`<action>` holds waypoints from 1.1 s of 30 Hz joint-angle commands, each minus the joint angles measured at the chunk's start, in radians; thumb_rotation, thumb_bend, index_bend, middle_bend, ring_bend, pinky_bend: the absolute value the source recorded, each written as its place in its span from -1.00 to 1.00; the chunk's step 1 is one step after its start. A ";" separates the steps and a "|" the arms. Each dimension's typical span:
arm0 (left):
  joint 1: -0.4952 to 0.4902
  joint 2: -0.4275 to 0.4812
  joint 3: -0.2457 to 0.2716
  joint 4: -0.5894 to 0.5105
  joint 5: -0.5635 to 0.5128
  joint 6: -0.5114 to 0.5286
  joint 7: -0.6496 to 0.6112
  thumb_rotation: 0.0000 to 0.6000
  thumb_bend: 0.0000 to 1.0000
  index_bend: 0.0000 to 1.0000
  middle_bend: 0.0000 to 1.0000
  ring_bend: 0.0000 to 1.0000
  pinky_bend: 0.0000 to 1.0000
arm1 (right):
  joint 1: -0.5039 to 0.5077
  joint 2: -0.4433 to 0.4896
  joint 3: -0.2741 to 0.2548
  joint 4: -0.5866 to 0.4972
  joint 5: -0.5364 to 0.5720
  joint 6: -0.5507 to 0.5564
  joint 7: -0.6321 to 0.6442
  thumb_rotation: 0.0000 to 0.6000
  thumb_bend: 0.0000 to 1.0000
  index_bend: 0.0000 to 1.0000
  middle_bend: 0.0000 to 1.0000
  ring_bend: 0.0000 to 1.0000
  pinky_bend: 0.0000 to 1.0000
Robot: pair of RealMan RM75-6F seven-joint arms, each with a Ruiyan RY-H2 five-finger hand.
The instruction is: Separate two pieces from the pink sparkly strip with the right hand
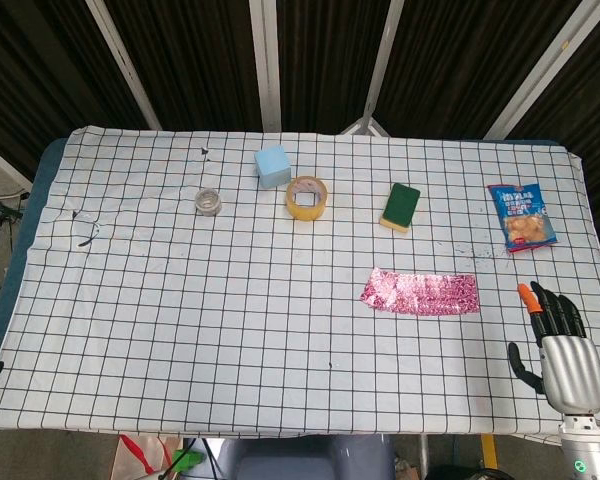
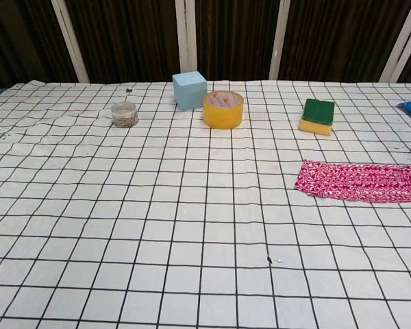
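Right hand [image 1: 560, 345] sits at the near right edge of the checked tablecloth [image 1: 230, 330], fingers apart and extended, holding nothing. It is not touching the pink sparkly strip [image 1: 421, 292], which lies flat and whole just to the hand's far left. Beyond the strip: green-and-yellow sponge [image 1: 401, 207]. Right of the sponge, a blue snack packet [image 1: 522, 216]. Left of the strip and further back: yellow tape roll [image 1: 307, 197], with a light blue cube [image 1: 272, 166] just behind it, and a small clear jar [image 1: 208, 201] further left. Left hand only just visible at the left edge of the head view.
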 commanded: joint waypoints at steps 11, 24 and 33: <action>0.016 0.001 0.005 -0.004 0.022 0.034 -0.004 1.00 -0.35 -0.68 -1.00 -1.00 -0.80 | -0.001 -0.003 -0.009 -0.016 -0.015 0.001 -0.017 1.00 -0.04 -1.00 -0.92 -0.83 -0.81; 0.015 -0.007 0.017 -0.015 0.038 0.025 0.036 1.00 -0.35 -0.68 -1.00 -1.00 -0.80 | 0.000 -0.018 -0.019 -0.014 -0.036 0.002 -0.025 1.00 -0.04 -1.00 -0.31 -0.36 -0.62; 0.016 -0.002 0.014 -0.014 0.027 0.024 0.019 1.00 -0.35 -0.68 -1.00 -1.00 -0.80 | 0.013 -0.054 -0.009 -0.016 -0.040 -0.004 -0.094 1.00 -0.04 -0.90 0.23 0.15 -0.18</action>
